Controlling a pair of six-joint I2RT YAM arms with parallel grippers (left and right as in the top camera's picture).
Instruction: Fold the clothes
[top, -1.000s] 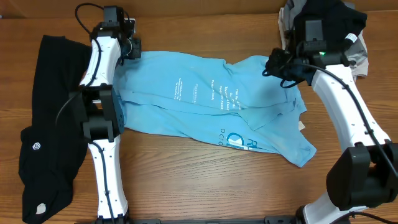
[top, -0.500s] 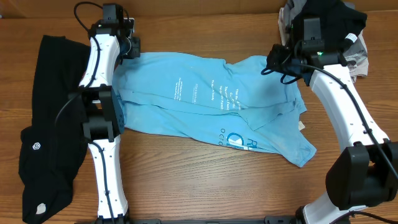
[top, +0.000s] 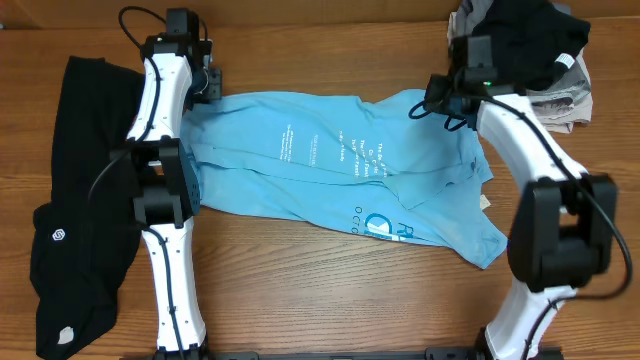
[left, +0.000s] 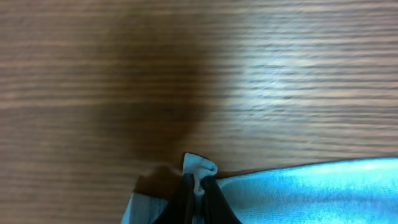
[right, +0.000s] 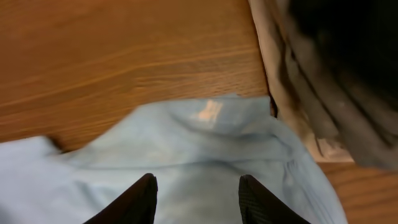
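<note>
Watching this from above. The brown wood-grain table (top: 300, 290) has the big light blue T-shirt with white lettering (top: 330, 170) lying across the middle, rumpled, running roughly from 10 o'clock down to 4 o'clock. The long black garment with the small white logo (top: 70, 200) is draped off at 9 o'clock, and a heap of dark and grey clothes (top: 540, 40) sits up at 1 o'clock, touching the shirt's far edge.

The left gripper (left: 198, 183) is at the shirt's 10 o'clock corner, fingers pinched tight on a little bunch of blue cloth. The right gripper (right: 198, 180) hovers over the 1 o'clock end with its fingers apart and nothing between them.

My guess is it's trying to get the shirt flat before any fold. To do that well, I'd drop the right one straight onto the blue edge, well clear of the heap beside it, so it grabs only shirt. Then draw the two ends apart gently. Yank it and the left pinch could slip, since it only has a small bite.
</note>
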